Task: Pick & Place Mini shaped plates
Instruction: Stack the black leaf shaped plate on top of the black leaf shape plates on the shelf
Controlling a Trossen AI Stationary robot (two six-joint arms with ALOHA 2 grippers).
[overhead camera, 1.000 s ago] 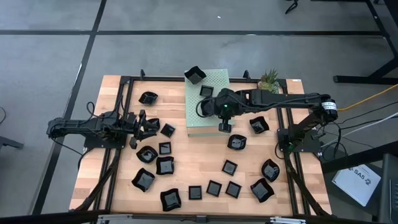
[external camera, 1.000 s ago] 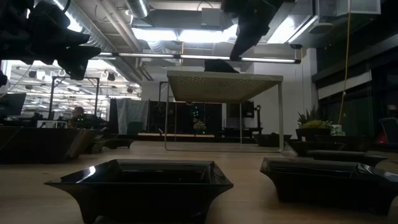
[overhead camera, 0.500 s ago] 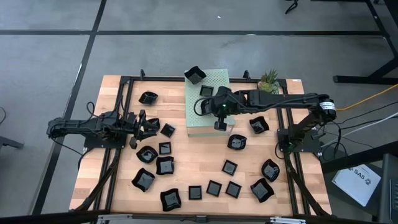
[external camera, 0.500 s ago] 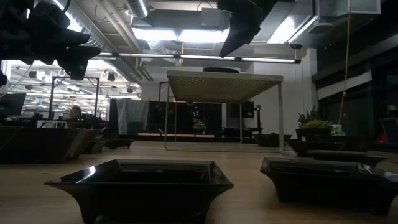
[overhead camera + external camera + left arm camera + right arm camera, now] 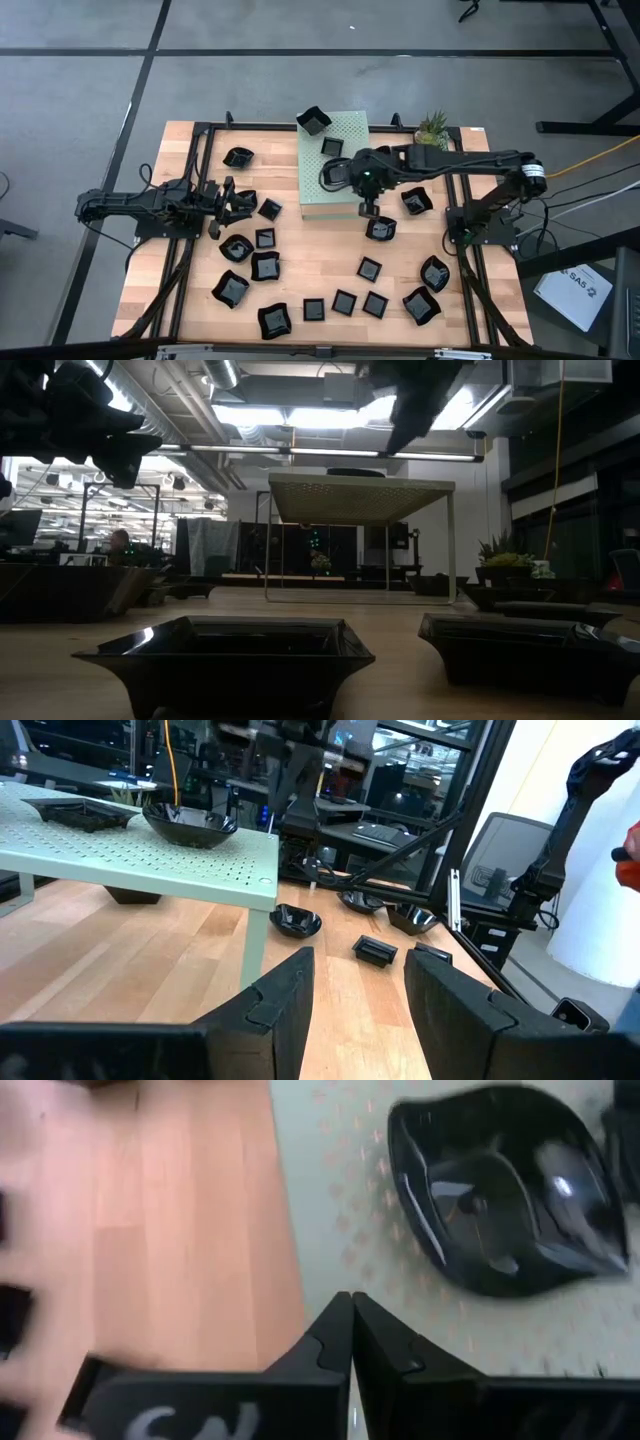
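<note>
Hovering with fingers pressed together and empty, the right tool [image 5: 367, 210] is hanging over the pale green perforated box's [image 5: 337, 195] five o'clock corner. Mini shaped plates [image 5: 345, 301] are lying scattered across the counter [image 5: 180, 262], three on the box. At nine o'clock, the left tool [image 5: 228, 196] is waiting, fingers apart.

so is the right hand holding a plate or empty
Empty. The right hand has its fingers shut with nothing between them; the nearest plate sits apart on the green box.

1. A light wooden table [image 5: 200, 290] with a black frame fills the overhead view.
2. A pale green perforated box [image 5: 345, 195] stands near its far middle.
3. Glossy black mini plates [image 5: 344, 302] lie scattered across the wood.
4. A small spiky plant [image 5: 433, 127] sits at the far edge.
</note>
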